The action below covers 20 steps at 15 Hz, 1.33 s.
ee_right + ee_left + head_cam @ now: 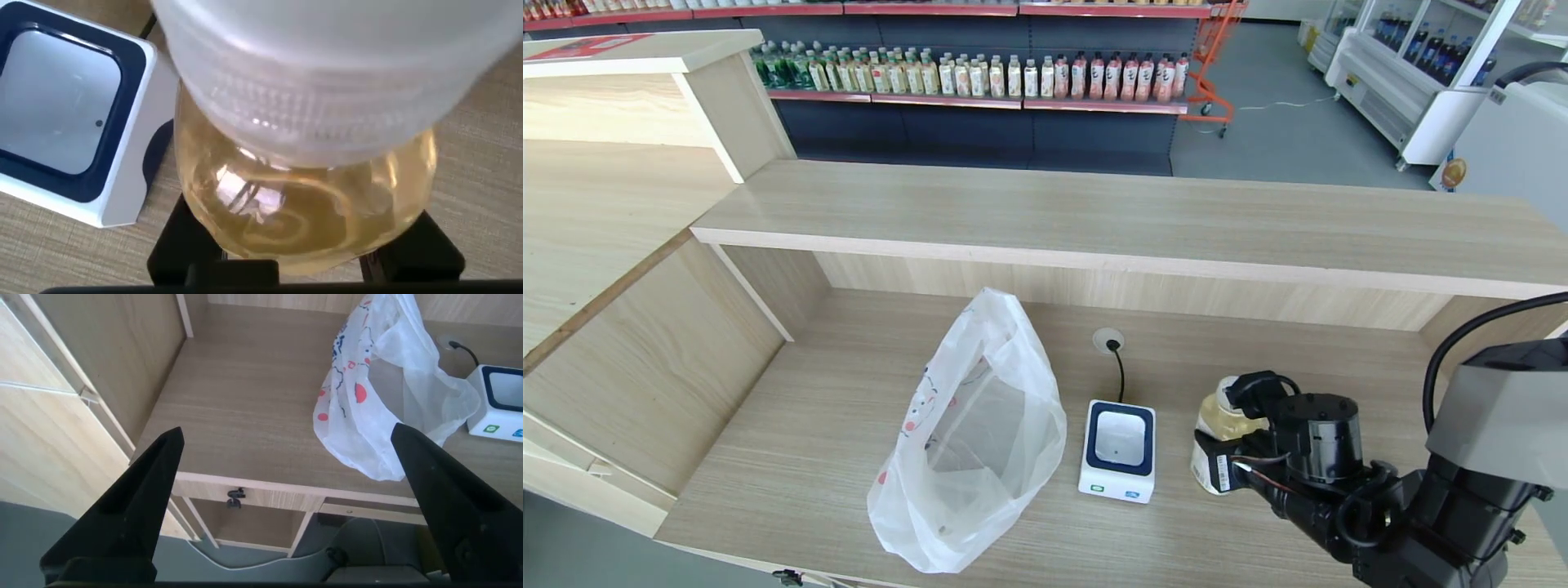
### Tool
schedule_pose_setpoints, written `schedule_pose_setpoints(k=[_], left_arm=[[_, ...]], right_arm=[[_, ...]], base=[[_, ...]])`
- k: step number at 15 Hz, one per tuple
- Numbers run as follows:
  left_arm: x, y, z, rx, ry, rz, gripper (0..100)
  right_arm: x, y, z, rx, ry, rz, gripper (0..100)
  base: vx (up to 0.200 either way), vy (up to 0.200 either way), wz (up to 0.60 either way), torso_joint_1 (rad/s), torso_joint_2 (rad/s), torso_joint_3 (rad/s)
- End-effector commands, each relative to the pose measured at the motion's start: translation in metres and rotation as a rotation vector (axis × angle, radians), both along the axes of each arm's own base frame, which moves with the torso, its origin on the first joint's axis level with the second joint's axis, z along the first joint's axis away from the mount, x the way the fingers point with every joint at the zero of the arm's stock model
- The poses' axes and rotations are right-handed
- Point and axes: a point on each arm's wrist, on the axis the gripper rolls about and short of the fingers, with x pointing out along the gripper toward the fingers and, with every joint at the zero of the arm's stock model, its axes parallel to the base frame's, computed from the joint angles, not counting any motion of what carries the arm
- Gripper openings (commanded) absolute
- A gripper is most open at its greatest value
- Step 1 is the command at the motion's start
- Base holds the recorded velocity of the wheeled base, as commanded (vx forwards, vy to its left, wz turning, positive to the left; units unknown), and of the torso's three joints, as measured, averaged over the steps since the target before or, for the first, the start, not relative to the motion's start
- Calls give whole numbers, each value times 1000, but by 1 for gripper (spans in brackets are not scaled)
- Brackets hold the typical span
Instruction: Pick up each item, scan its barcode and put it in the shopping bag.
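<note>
My right gripper is shut on a clear bottle of yellowish liquid with a white cap, just right of the scanner. In the right wrist view the bottle sits between the dark fingers, beside the white-and-blue scanner. The white plastic shopping bag stands open-mouthed left of the scanner. My left gripper is open and holds nothing, hanging off the counter's front left, with the bag and scanner ahead of it.
The wooden counter is walled on the left and backed by a raised ledge. The scanner's cable runs to a hole at the back. Bare counter lies left of the bag.
</note>
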Motion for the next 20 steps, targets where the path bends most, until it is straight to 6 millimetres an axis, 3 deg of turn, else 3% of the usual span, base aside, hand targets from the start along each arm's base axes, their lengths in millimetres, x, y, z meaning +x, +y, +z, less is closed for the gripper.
schedule_pose_setpoints(k=[1, 5, 7, 12, 13, 15, 20], left_arm=[[0, 0, 0, -1, -1, 0, 100], [0, 0, 0, -1, -1, 0, 100], [0, 0, 0, -1, -1, 0, 100], [0, 0, 0, -1, -1, 0, 100], [0, 0, 0, -1, -1, 0, 100], [0, 0, 0, -1, -1, 0, 100], [0, 0, 0, -1, -1, 0, 100]], right_arm=[[-1, -1, 0, -3, 4, -1, 0], [-2, -2, -2, -4, 13, -9, 0], [-3, -3, 6, 20, -9, -4, 0], [-13, -47, 107, 308, -63, 241, 0], [-26, -50, 135, 427, -10, 370, 0], [-51, -50, 164, 548, 94, 546, 0], [-84, -10, 169, 623, 273, 791, 0]], base=[[0, 0, 0, 0, 0, 0], [0, 0, 0, 0, 0, 0], [0, 0, 0, 0, 0, 0], [0, 0, 0, 0, 0, 0], [0, 0, 0, 0, 0, 0], [0, 0, 0, 0, 0, 0], [0, 0, 0, 0, 0, 0]])
